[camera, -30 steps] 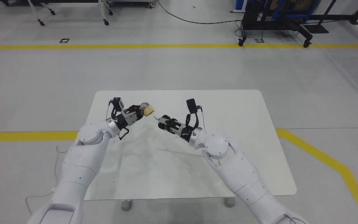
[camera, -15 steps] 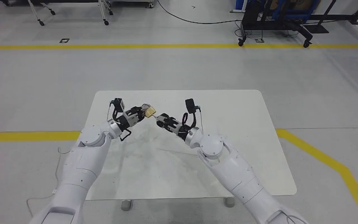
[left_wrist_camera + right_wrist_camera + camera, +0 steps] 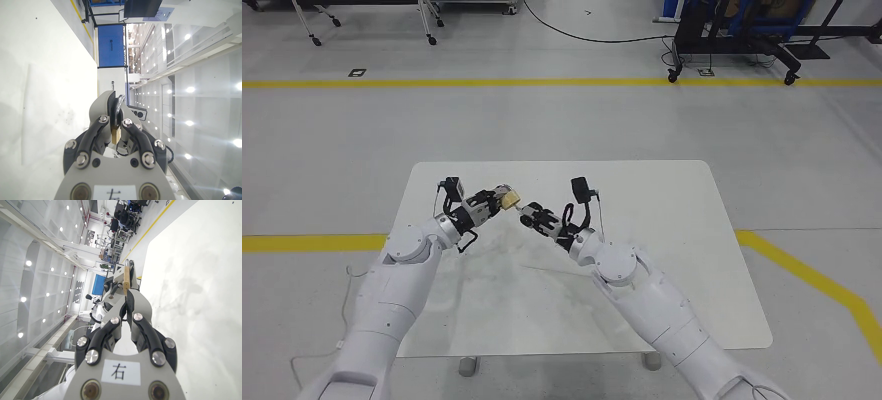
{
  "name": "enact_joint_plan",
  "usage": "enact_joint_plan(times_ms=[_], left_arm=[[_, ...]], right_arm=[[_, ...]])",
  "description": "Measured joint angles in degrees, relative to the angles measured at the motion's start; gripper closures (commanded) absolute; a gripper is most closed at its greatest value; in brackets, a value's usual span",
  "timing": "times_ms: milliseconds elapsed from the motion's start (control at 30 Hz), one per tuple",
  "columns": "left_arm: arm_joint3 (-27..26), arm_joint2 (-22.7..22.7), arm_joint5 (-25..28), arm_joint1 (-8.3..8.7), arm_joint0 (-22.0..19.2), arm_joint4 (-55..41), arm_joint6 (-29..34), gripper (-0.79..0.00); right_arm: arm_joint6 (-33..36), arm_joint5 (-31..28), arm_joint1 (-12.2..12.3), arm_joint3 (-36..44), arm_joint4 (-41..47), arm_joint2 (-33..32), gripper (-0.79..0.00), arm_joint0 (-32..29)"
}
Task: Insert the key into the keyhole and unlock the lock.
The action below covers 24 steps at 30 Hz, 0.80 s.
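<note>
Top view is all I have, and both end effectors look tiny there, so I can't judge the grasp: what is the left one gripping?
Observer: The left end effector is shut on a small brass padlock; its silver steel shackle sits between the pads.
Operator: Where is the right one against it?
Observer: The right end effector is shut, its tips at the end of the brass body opposite the shackle, with the padlock edge-on to it.

White glossy arms [image 3: 392,290]; grey left gripper [image 3: 115,109], black linkages [image 3: 94,130], silver screws [image 3: 70,145], character label [image 3: 114,192].
</note>
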<state>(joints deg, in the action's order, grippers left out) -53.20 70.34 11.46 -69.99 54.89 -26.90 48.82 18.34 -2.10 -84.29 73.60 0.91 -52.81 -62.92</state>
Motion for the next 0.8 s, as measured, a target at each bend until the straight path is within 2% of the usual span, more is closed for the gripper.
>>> enact_joint_plan(times_ms=[800], left_arm=[[-1.4,-0.5,0.7,0.07,0.7,2.1,0.3,0.000]], right_arm=[[-3.1,-0.2,-1.2,-2.5,-2.4,0.8,0.000,1.9]])
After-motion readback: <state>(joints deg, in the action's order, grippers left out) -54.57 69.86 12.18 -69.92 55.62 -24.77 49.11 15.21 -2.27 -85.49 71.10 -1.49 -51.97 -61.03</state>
